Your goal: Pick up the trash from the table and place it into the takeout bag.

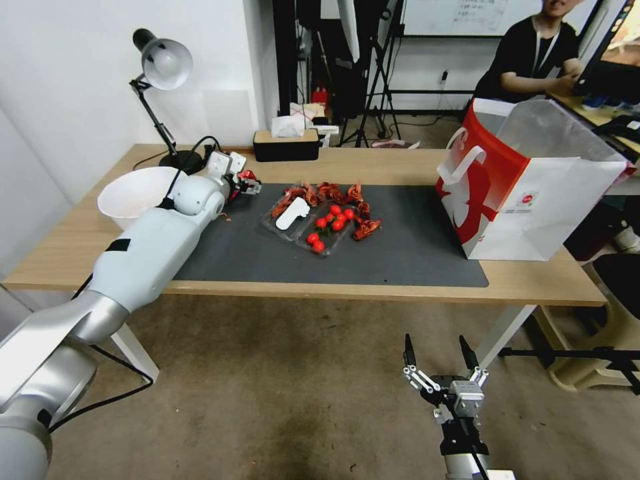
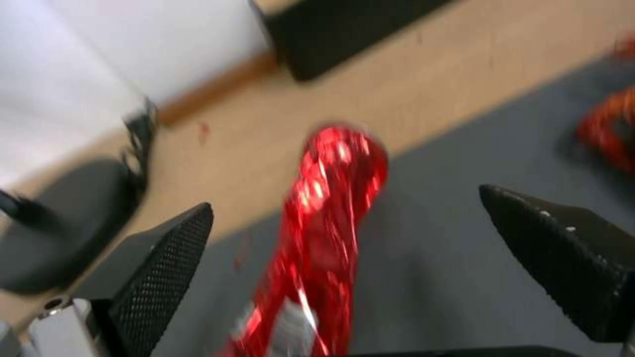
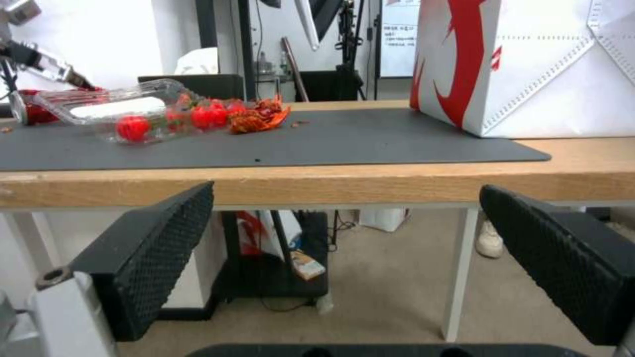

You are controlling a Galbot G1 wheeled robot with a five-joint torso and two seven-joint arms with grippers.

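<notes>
The left gripper (image 2: 344,258), jaws wide, straddles the red can (image 2: 324,238); the can's long axis runs straight ahead between them. The right gripper (image 1: 440,363) hangs open in front of the table (image 1: 373,163).

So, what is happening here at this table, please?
The robot is clearing trash into the takeout bag, which stands open at the table's right end. Its left gripper is at the mat's far left corner, fingers open on either side of a crushed red can, not closed on it. The right gripper hangs open in front of the table's front edge. A clear tray with small red fruits lies mid-mat.
</notes>
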